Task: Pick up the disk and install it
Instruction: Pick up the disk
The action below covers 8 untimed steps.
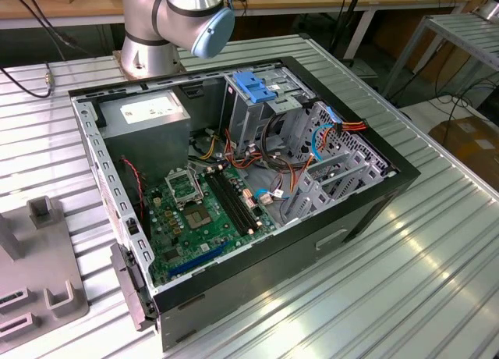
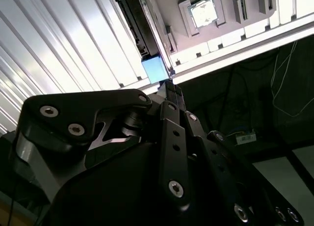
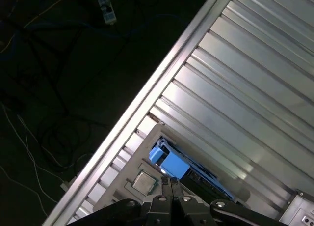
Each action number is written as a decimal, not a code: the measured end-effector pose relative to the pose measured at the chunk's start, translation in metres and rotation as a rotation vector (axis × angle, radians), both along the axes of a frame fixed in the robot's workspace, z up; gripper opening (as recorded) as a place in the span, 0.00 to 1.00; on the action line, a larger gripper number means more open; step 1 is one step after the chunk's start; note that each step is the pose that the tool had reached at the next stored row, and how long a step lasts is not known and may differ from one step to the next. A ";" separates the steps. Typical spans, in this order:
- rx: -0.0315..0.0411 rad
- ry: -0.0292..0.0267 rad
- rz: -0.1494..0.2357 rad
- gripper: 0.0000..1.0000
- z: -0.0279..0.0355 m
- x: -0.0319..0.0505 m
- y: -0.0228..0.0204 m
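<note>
Presently the gripper, fingertips pressed together, is over the fixture area, though it cannot be told whether it touches the blue bracket of the disk, which stands on edge in a grey fixture; a sound grasp needs fingers spread and squared to its flat faces.

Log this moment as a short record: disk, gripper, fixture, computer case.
disk: stands on edge in the fixture plate, its blue bracket at the end nearest the gripper; not yet picked up
gripper: shut and holding nothing; whether its tips are in contact with the blue bracket cannot be told
fixture plate: grey, lies on the slatted metal table; a processor chip sits in it beside the disk
computer case: open on the table, motherboard exposed, blue latch on the drive cage
</note>
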<state>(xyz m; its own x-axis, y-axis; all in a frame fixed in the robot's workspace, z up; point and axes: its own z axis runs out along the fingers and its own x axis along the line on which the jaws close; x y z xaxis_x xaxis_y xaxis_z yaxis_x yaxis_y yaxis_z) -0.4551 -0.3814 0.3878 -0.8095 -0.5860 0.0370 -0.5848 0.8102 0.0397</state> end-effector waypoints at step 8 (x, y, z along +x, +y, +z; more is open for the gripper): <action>-0.0020 0.0001 0.008 0.10 0.0000 0.0000 0.0000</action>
